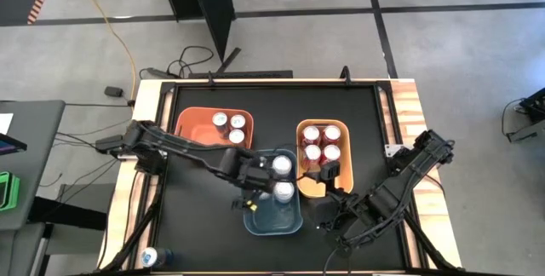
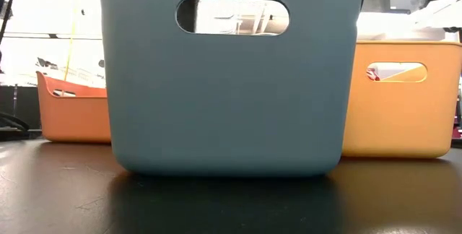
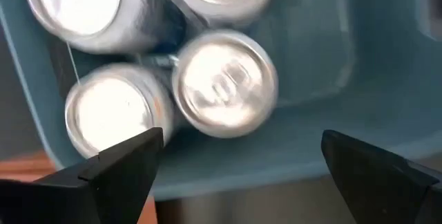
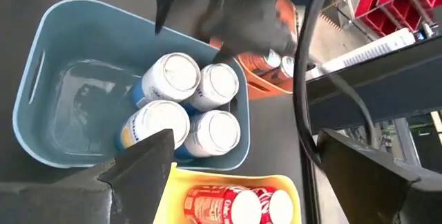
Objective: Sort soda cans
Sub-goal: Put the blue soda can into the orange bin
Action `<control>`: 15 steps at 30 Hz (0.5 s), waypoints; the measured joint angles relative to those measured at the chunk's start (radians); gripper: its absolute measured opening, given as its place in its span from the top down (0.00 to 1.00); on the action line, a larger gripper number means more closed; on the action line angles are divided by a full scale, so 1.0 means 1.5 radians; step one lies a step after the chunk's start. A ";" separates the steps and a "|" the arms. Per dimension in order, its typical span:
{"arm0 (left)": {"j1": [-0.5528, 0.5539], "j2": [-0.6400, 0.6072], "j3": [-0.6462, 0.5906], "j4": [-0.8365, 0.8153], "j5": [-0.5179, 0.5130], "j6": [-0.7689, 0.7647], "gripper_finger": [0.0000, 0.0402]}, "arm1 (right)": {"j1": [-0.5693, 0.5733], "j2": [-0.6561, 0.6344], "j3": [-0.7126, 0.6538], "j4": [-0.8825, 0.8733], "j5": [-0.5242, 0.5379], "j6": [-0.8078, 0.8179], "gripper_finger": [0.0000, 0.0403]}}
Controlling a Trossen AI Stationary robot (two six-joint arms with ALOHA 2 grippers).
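Note:
Four blue-and-silver soda cans (image 4: 186, 103) stand upright in the far end of the blue bin (image 1: 274, 216), also seen as cans (image 3: 224, 82) from above. Three dark cans (image 1: 230, 127) with silver tops sit in the orange bin (image 1: 189, 123). Several red cans (image 1: 321, 142) fill the yellow bin (image 1: 300, 131). My left gripper (image 3: 242, 175) hovers open over the blue bin's far-left wall and touches nothing. My right gripper (image 4: 255, 175) hangs open above the yellow bin's near end (image 1: 330, 174), also touching nothing. The low view shows only the three bins.
The near half of the blue bin (image 4: 76, 99) holds no cans. The three bins stand close together on the black table top (image 1: 204, 225). Wooden rails (image 1: 409, 114) edge the table. A small blue-and-white object (image 1: 152, 257) lies at the near-left corner.

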 joint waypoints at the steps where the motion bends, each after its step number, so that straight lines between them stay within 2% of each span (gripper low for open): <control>1: -0.008 -0.013 0.000 -0.011 0.000 -0.008 0.03 | 0.000 0.000 0.000 0.000 0.000 0.000 0.08; 6: -0.071 -0.096 0.000 -0.079 0.001 -0.125 0.03 | 0.000 0.000 0.000 -0.002 -0.003 0.006 0.08; 11: -0.193 -0.173 0.000 -0.110 0.004 -0.333 0.03 | 0.000 0.000 0.000 -0.003 -0.003 0.007 0.08; 15: -0.304 -0.196 0.000 -0.116 0.011 -0.512 0.03 | -0.001 0.000 0.000 -0.002 -0.003 0.007 0.08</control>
